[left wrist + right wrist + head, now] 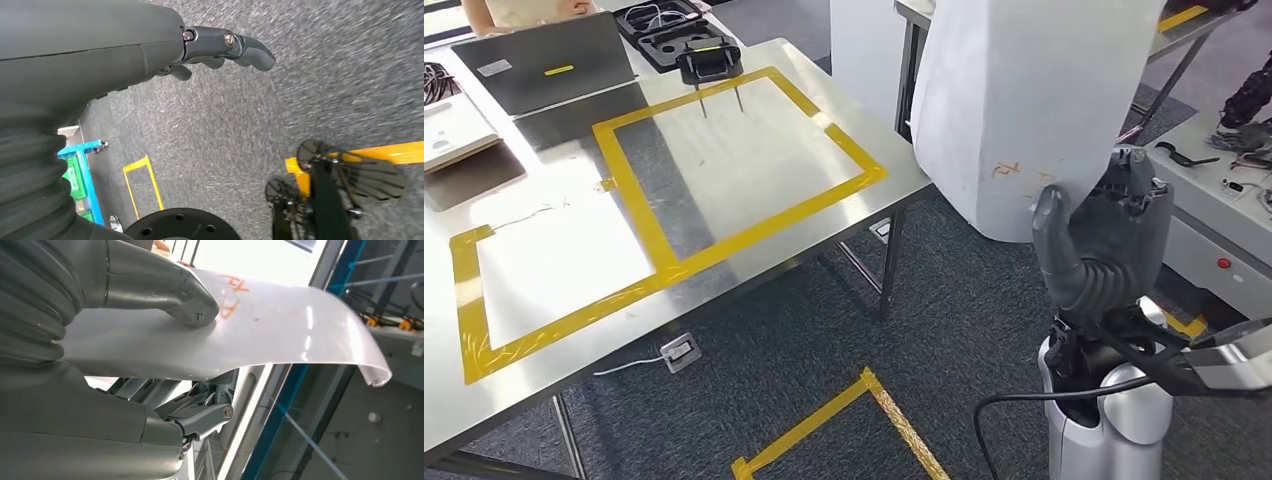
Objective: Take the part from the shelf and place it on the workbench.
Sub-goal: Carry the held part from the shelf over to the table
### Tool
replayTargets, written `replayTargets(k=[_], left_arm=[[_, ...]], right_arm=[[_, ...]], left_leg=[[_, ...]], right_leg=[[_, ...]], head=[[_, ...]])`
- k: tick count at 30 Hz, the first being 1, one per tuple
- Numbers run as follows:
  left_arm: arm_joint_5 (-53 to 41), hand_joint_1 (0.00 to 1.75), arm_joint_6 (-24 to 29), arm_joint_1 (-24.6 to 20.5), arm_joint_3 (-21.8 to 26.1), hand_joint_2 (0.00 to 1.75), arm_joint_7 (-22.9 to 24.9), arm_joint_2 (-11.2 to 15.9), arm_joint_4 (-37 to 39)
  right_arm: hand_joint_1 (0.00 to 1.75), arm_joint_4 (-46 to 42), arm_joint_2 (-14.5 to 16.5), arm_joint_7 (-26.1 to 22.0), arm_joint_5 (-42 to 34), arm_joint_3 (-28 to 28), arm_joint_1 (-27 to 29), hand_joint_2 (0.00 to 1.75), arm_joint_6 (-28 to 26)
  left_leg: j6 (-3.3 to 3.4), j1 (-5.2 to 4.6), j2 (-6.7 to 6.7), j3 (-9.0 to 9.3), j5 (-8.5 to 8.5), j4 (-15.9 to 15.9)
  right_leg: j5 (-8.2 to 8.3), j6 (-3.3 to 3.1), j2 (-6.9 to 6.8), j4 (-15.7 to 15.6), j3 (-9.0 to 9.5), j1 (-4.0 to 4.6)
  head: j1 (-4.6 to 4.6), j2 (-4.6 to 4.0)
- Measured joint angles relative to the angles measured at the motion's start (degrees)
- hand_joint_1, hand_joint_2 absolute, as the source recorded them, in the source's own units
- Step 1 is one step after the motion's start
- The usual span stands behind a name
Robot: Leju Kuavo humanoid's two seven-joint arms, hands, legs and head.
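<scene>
Aloft, white part [1034, 100] — right robot hand [1104, 240] gripping

part [1024, 110]: glossy white plastic, smooth (orange marks on it). surface [724, 150]: brushed metal, yellow tape. floor [824, 340]: rough grey carpet.

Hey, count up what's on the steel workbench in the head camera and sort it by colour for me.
Yellow: 2, the large taped square outline and the smaller taped outline.
Black: 2, the black two-pronged tool and the black foam-lined case.
Grey: 1, the open laptop.
White: 1, the flat box.
Total: at least 6.
</scene>
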Motion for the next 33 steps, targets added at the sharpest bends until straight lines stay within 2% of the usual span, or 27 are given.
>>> replayTargets(k=[1, 3, 4, 5, 6, 8, 9, 10, 12, 14, 15, 17, 19, 20, 21, 22, 23, 24, 25, 26, 28, 29, 30, 31, 33], left_arm=[[0.01, 0.0, 0.0, -0.1, 0.0, 1.75, -0.09, -0.02, -0.02], [0.02, 0.0, 0.0, -0.14, 0.0, 1.75, -0.2, 0.02, -0.04], [0.04, 0.0, 0.0, -0.1, 0.0, 1.75, -0.21, 0.02, -0.03], [0.07, 0.0, 0.0, -0.06, 0.0, 1.75, -0.2, 0.0, -0.03], [0.1, 0.0, 0.0, -0.03, 0.0, 1.75, -0.19, -0.04, -0.02], [0.15, 0.0, 0.0, -0.06, 0.0, 1.75, -0.2, -0.14, -0.01], [0.16, 0.0, 0.0, -0.11, 0.0, 1.75, -0.22, -0.19, 0.0], [0.16, 0.0, 0.0, -0.16, 0.0, 1.75, -0.24, -0.21, 0.0], [0.16, 0.0, 0.0, -0.22, 0.0, 1.75, -0.27, -0.24, 0.0], [0.16, 0.0, 0.0, -0.23, 0.0, 1.75, -0.29, -0.19, -0.02], [0.16, 0.0, 0.0, -0.25, 0.0, 1.75, -0.3, -0.18, -0.01], [0.17, 0.0, 0.0, -0.3, 0.0, 1.75, -0.33, -0.16, 0.01], [0.19, 0.0, 0.0, -0.23, 0.01, 1.75, -0.34, -0.11, 0.01], [0.2, 0.0, 0.0, -0.15, 0.01, 1.75, -0.34, -0.08, 0.01], [0.21, 0.0, 0.0, -0.09, 0.02, 1.75, -0.35, -0.03, 0.01], [0.22, 0.0, 0.0, -0.07, 0.02, 1.75, -0.37, 0.02, 0.0], [0.24, 0.0, 0.0, -0.11, 0.02, 1.75, -0.38, 0.07, -0.01], [0.25, 0.0, 0.0, -0.19, 0.02, 1.75, -0.4, 0.07, 0.01], [0.26, 0.0, 0.0, -0.28, 0.02, 1.75, -0.42, 0.04, 0.02], [0.27, 0.0, 0.0, -0.34, 0.02, 1.75, -0.42, 0.01, 0.03], [0.27, 0.0, 0.0, -0.36, 0.02, 1.75, -0.41, -0.02, 0.03], [0.27, 0.0, 0.0, -0.32, 0.02, 1.75, -0.4, -0.02, 0.03], [0.27, 0.0, 0.0, -0.31, 0.02, 1.75, -0.39, -0.01, 0.03], [0.27, 0.0, 0.0, -0.34, 0.02, 1.75, -0.38, 0.01, 0.02], [0.27, 0.0, 0.0, -0.37, 0.02, 1.75, -0.38, 0.04, 0.0]], right_arm=[[1.75, -0.05, 0.0, -0.02, 0.1, 0.01, 0.0, 1.75, 0.01], [1.75, -0.08, 0.0, -0.08, 0.25, 0.02, 0.15, 1.75, 0.08], [1.75, -0.08, -0.01, -0.12, 0.33, 0.02, 0.29, 1.75, 0.13], [1.75, -0.08, -0.03, -0.18, 0.4, 0.02, 0.41, 1.75, 0.2], [1.75, -0.08, -0.04, -0.26, 0.45, 0.02, 0.47, 1.75, 0.32], [1.75, -0.08, -0.09, -0.53, 0.5, 0.02, 0.49, 1.75, 0.69], [1.75, -0.07, -0.1, -0.71, 0.52, 0.02, 0.47, 1.75, 0.9], [1.75, -0.05, -0.11, -0.86, 0.56, 0.02, 0.46, 1.75, 1.06], [1.75, -0.02, -0.15, -1.05, 0.62, 0.01, 0.41, 1.75, 1.22], [1.75, 0.01, -0.2, -1.23, 0.72, -0.01, 0.36, 1.75, 1.45], [1.75, 0.04, -0.2, -1.38, 0.79, -0.02, 0.28, 1.75, 1.63], [1.75, 0.16, -0.2, -1.67, 1.03, -0.03, 0.12, 1.75, 1.93], [1.75, 0.33, -0.2, -1.83, 1.21, -0.03, 0.07, 1.75, 2.05], [1.75, 0.44, -0.2, -1.86, 1.27, -0.03, 0.08, 1.75, 2.06], [1.75, 0.55, -0.2, -1.9, 1.31, -0.04, 0.08, 1.75, 2.08], [1.75, 0.64, -0.2, -1.94, 1.33, -0.04, 0.08, 1.75, 2.09], [1.75, 0.7, -0.2, -1.97, 1.37, -0.05, 0.07, 1.75, 2.11], [1.75, 0.74, -0.2, -2.0, 1.38, -0.05, 0.05, 1.75, 2.13], [1.75, 0.75, -0.2, -2.0, 1.41, -0.05, 0.03, 1.75, 2.15], [1.75, 0.75, -0.2, -2.01, 1.45, -0.04, 0.0, 1.75, 2.17], [1.75, 0.75, -0.19, -2.01, 1.53, -0.04, -0.07, 1.75, 2.2], [1.75, 0.74, -0.19, -2.01, 1.57, -0.04, -0.1, 1.75, 2.2], [1.75, 0.74, -0.19, -2.01, 1.61, -0.04, -0.14, 1.75, 2.2], [1.75, 0.73, -0.19, -2.01, 1.64, -0.04, -0.17, 1.75, 2.2], [1.75, 0.73, -0.19, -1.97, 1.76, -0.02, -0.1, 1.75, 2.2]], left_leg=[[0.35, 0.11, 0.0, 0.26, -0.25, -0.13], [0.75, 0.1, -0.02, 0.66, -0.91, -0.14], [0.79, 0.07, -0.04, 0.9, -1.26, -0.13], [0.77, 0.05, -0.08, 1.23, -1.61, -0.11], [0.72, 0.04, -0.14, 1.68, -1.97, -0.11], [0.51, 0.03, -0.25, 2.6, -2.72, -0.14], [0.28, -0.02, -0.31, 2.97, -3.07, -0.12], [-0.02, -0.05, -0.37, 3.17, -3.28, -0.17], [-0.7, -0.07, -0.44, 3.42, -3.38, -0.43], [-1.3, -0.16, -0.46, 3.43, -3.68, -0.42], [-1.58, -0.2, -0.46, 3.01, -4.39, 0.62], [-2.13, -0.04, -0.44, 0.36, -7.1, 6.1], [-2.58, 0.26, -0.42, -3.55, -9.49, 13.22], [-2.76, 0.39, -0.39, -4.66, -9.41, 14.86], [-2.91, 0.52, -0.28, -4.63, -8.16, 14.19], [-3.01, 0.63, 0.1, -3.42, -6.04, 11.28], [-3.08, 0.7, 1.02, -1.57, -3.89, 7.12], [-3.01, 0.58, 2.17, 0.27, -2.44, 3.31], [-2.68, 0.48, 2.94, 1.49, -1.71, 0.73], [-2.27, 0.37, 3.36, 2.01, -1.66, -0.49], [-1.25, 0.31, 2.38, 1.98, -1.8, -0.62], [-0.9, 0.4, 1.84, 2.02, -1.73, -0.73], [-0.55, 0.51, 1.28, 2.09, -1.65, -0.85], [-0.24, 0.67, 0.73, 2.16, -1.55, -0.96], [0.15, 0.73, -0.42, 2.1, -1.53, -0.99]], right_leg=[[-1.26, 0.27, -0.18, 2.53, -1.32, -0.08], [-3.96, 0.7, -0.43, 9.97, -6.04, -0.24], [-4.35, 0.81, -0.47, 12.87, -8.31, -0.32], [-3.53, 0.82, -0.49, 13.89, -9.74, -0.36], [-1.5, 0.72, -0.51, 12.62, -10.02, -0.36], [3.96, 0.25, -0.59, 5.17, -7.79, -0.25], [5.78, -0.04, -0.65, 1.62, -6.54, -0.07], [6.74, -0.33, -0.7, -0.73, -5.66, 0.1], [6.83, -0.75, -0.64, -1.91, -5.27, 0.42], [7.03, -1.25, -0.74, -2.53, -4.79, 0.07], [7.1, -1.56, -0.96, -2.94, -4.42, -0.18], [7.04, -2.08, -1.57, -3.45, -3.8, -0.48], [6.8, -2.28, -2.2, -3.45, -3.61, -0.51], [6.66, -2.25, -2.5, -3.43, -3.49, -0.54], [6.48, -2.14, -2.84, -3.41, -3.3, -0.59], [6.25, -1.96, -3.2, -3.34, -3.04, -0.67], [5.97, -1.71, -3.58, -3.21, -2.76, -0.73], [5.62, -1.38, -3.93, -2.99, -2.57, -0.63], [5.34, -1.05, -4.26, -2.81, -2.45, -0.5], [5.14, -0.73, -4.6, -2.71, -2.38, -0.29], [4.92, -0.13, -5.48, -2.86, -2.15, -0.1], [4.67, 0.21, -5.56, -2.73, -2.03, -0.17], [4.03, 0.55, -5.03, -1.94, -2.23, -0.3], [2.81, 0.87, -4.06, 0.02, -3.04, -0.44], [-0.71, 1.25, -1.9, 7.38, -6.64, -0.61]], head=[[0.02, 0.0], [0.04, 0.0], [0.04, 0.01], [0.04, 0.0], [0.04, 0.0], [0.03, 0.01], [0.03, 0.01], [0.04, 0.01], [0.07, 0.01], [0.04, 0.01], [-0.02, 0.01], [-0.13, 0.01], [-0.13, 0.01], [-0.13, 0.01], [-0.13, 0.01], [-0.13, 0.01], [-0.14, 0.01], [-0.16, 0.01], [-0.16, 0.01], [-0.17, 0.01], [-0.14, 0.01], [-0.15, 0.01], [-0.14, 0.01], [-0.13, 0.01], [-0.11, 0.01]])
